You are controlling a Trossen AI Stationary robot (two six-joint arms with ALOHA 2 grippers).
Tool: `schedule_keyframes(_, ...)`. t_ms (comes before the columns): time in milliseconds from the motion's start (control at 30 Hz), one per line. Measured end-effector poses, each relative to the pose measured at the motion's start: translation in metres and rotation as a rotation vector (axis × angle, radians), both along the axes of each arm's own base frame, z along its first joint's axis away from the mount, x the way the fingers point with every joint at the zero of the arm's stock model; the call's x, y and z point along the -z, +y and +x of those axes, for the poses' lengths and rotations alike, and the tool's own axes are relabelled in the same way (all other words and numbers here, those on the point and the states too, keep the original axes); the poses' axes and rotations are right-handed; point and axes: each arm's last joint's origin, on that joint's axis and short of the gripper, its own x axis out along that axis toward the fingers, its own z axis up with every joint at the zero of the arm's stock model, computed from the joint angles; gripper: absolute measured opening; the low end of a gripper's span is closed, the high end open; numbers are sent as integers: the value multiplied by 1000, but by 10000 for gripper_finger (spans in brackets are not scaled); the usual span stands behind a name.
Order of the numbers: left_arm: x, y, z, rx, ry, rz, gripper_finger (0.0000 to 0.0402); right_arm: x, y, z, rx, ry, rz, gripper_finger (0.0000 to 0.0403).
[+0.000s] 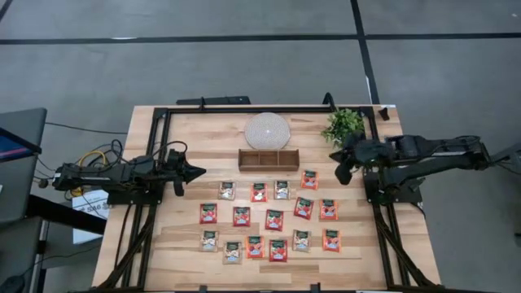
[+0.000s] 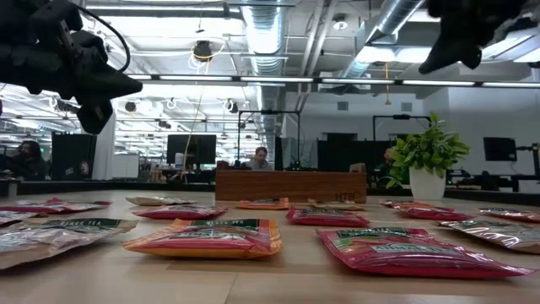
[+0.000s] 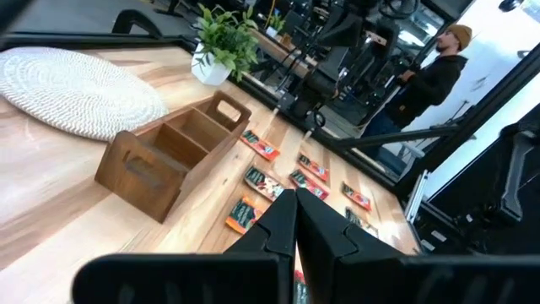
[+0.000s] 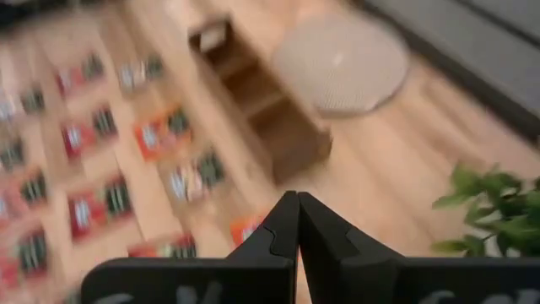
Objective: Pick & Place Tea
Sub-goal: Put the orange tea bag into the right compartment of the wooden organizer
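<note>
Overhead, the tea sachets point(image 1: 274, 220) lie spread in loose rows across the near half of the wooden table point(image 1: 187, 236), none yet in the three-compartment wooden tray point(image 1: 268, 159) that sits just beyond them, in front of a round woven mat point(image 1: 267, 130). Both arms hang above the table with nothing in their grasp: the left gripper point(image 1: 198, 172) at the left edge, its fingers pressed together, and the right gripper point(image 1: 339, 165) at the right near a small potted plant point(image 1: 344, 124), likewise closed. Most packets are red, a few pale with green print. Seen level across the table, they look thin, light and slightly puffed, with crinkly foil skins likely to slide on the smooth wood. A sound hold would probably be a pinch across a sachet's raised edge or sealed seam, since the flat middle offers little to grip.
</note>
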Motion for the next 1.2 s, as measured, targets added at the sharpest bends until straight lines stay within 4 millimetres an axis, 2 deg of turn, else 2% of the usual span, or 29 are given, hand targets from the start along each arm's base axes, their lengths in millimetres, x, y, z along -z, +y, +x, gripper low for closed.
schedule_keyframes(167,2,0,0,1,27,1,0,22,2,17,-12,216,-3,0)
schedule_keyframes(300,2,0,0,1,30,1,0,36,1,33,-7,317,-11,11)
schedule_keyframes(500,3,0,0,0,34,1,0,57,-9,52,38,438,-12,74)
schedule_keyframes(600,3,0,0,0,35,1,0,67,-16,60,-3,507,-29,105)
schedule_keyframes(800,3,0,0,-1,37,1,0,87,-34,78,-80,556,18,133)
schedule_keyframes(967,3,0,0,-1,38,1,0,100,-47,89,-150,559,41,132)
schedule_keyframes(1200,3,0,0,-1,39,1,0,114,-61,95,-217,565,125,134)
